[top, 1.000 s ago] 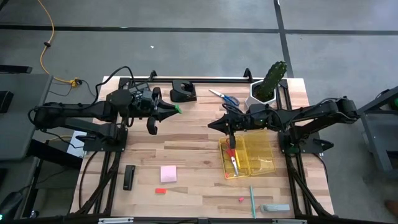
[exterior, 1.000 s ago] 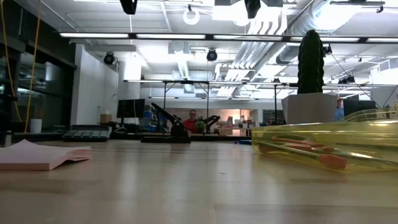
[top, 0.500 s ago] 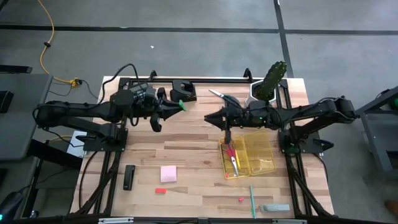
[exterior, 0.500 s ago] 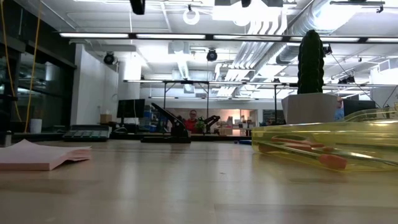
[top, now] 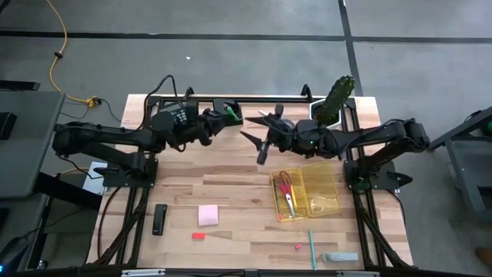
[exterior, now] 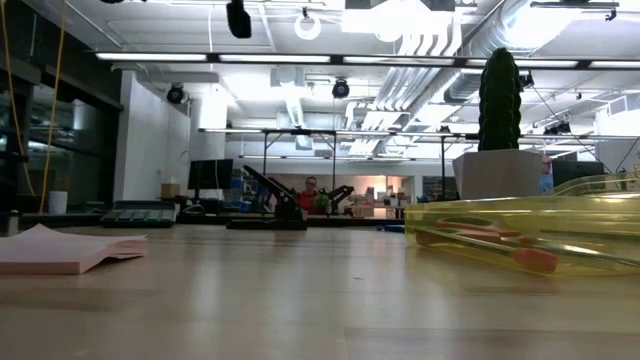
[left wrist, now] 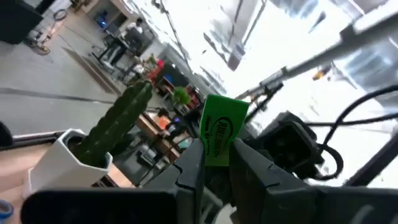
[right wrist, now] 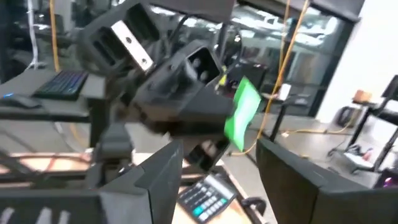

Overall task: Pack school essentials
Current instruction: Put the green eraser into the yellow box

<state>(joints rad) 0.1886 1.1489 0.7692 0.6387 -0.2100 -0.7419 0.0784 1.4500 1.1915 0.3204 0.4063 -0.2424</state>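
My left gripper hangs over the table's far middle, shut on a small green block with dark print. Facing it a little to the right, my right gripper stands open with nothing between its fingers. Red-handled scissors lie flat in the clear yellow tray. Blue-handled scissors lie at the far edge, partly under my right arm. A pink sticky pad, red bits and a teal pen lie on the near part of the table. My left gripper pinches the green block by its lower end between the two fingers. The rest of the block sticks out past the fingertips. The fingers point roughly level toward the table's right. The block is lifted clear of the table.
A cactus in a white pot stands at the far right, close behind my right arm. A black oblong thing lies near left and a grey one near right. A black holder sits at the far edge.
My right gripper has opened. It has then risen and gone toward the table's far left, tipping up to level. My left gripper has carried the green block toward the right and far edge.
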